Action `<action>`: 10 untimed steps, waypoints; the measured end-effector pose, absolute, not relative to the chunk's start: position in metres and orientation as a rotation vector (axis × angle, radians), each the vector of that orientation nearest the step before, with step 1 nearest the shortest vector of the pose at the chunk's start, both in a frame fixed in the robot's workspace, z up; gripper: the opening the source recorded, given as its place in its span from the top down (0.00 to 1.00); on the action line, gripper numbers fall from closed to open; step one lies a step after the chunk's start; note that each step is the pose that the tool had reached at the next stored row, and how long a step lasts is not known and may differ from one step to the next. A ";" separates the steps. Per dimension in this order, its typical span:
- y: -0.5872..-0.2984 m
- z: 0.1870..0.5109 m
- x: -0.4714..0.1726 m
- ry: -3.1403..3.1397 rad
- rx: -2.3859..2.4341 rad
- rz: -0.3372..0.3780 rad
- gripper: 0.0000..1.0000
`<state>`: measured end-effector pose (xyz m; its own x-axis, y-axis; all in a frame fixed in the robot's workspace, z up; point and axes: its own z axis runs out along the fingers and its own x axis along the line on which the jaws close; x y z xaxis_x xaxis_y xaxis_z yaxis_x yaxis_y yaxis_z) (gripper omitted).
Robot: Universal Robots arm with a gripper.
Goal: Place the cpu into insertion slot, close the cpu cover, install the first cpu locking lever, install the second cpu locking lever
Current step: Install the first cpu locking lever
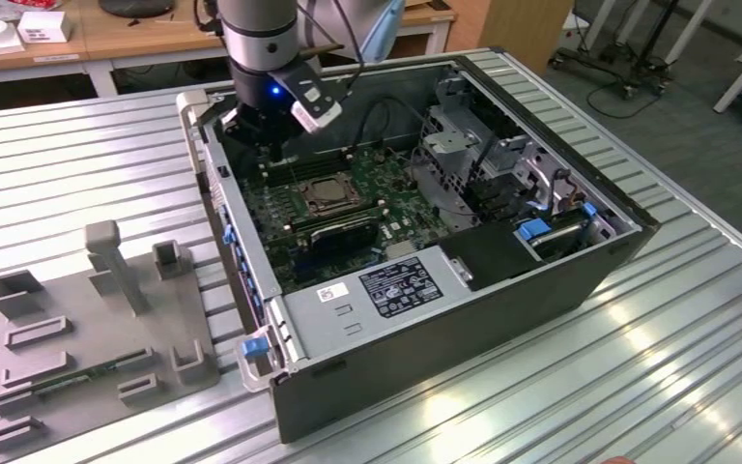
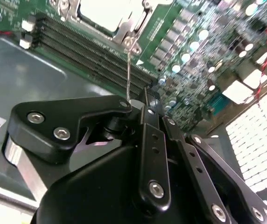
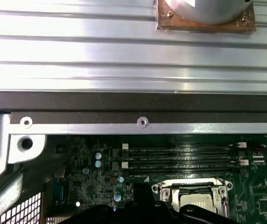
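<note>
Your gripper (image 2: 140, 100), nearest the lens, pinches the thin wire locking lever (image 2: 129, 70) beside the shut cpu cover (image 3: 194, 185): a lever-installing step, which likely calls for a steady push.

One computer case (image 1: 474, 329), one green motherboard (image 1: 390, 179), one cpu (image 1: 325, 194), one grey tray (image 1: 74, 314).

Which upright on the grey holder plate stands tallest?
The slim post beside the short block, toward the top of the grey holder plate in the exterior view; it rises well above that block and the low brackets.
</note>
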<state>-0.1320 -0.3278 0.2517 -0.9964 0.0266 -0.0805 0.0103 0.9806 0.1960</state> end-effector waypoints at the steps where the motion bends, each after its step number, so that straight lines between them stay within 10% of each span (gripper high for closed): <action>1: -0.328 0.251 -0.132 3.042 0.029 0.323 0.89; 10: -0.330 0.250 -0.132 3.033 0.035 0.399 0.89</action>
<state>-0.1317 -0.3295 0.2500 -0.9964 0.0336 -0.0784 0.0121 0.9657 0.2592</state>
